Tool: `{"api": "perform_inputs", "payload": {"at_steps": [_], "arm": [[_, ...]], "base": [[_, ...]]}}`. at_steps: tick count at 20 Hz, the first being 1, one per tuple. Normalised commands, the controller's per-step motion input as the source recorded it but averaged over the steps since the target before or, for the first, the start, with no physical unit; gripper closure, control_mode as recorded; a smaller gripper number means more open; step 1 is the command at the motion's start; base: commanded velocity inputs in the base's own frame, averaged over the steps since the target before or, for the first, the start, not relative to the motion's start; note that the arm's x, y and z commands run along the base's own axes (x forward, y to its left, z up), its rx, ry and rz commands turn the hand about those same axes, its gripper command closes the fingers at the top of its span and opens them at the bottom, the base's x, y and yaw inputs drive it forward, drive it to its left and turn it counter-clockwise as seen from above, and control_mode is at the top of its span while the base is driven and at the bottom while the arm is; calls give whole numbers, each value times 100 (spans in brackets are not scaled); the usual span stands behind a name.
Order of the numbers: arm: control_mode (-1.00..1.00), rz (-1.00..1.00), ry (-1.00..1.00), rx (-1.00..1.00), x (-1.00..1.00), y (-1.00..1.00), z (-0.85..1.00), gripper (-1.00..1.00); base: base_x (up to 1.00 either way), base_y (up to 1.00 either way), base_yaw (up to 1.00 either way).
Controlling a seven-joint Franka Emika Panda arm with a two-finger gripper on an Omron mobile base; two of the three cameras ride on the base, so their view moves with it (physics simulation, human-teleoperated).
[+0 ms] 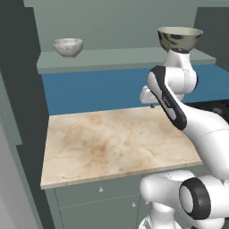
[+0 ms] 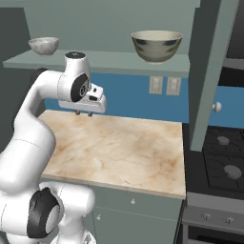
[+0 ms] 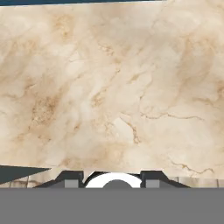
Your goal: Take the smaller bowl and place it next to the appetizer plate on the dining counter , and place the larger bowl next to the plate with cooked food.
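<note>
Sitting on the grey-green shelf in the left base view, the smaller bowl is toward the shelf's left end and the larger bowl toward its right end, both upright and well apart. Below the shelf runs a blue wall strip, and below that a marbled counter over grey-green cabinet fronts. The white arm rises in front of the counter's right part, its hand under the larger bowl; the gripper peeks out as a small dark tip above the counter's back edge.

From the right base view, the smaller bowl is at the shelf's far left, the larger bowl near its right end. The gripper points down over the counter's back left area, touching nothing, with two short tips a little apart. A stove stands right of the counter.

Looking along the hand, bare counter lies beneath; the finger tips stand partly apart, with nothing between them.
</note>
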Motion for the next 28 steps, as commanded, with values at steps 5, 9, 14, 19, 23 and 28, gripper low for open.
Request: {"api": "perform_inputs", "payload": {"at_steps": [5, 9, 14, 19, 23, 28], "arm": [[-100, 0, -1, 1, -20, -1, 0, -100], [-100, -31, -36, 13, -81, -15, 3, -100], [-100, -61, -25, 4, -43, -6, 24, -100], [-100, -77, -9, 2, -13, 0, 41, -100], [-100, -65, 0, 15, 0, -24, 67, -100], [-100, -41, 0, 25, 0, -29, 85, -100]], "base": [[0, 0, 0], [0, 0, 0], [0, 0, 0], [0, 0, 0], [0, 0, 0], [0, 0, 0]]}}
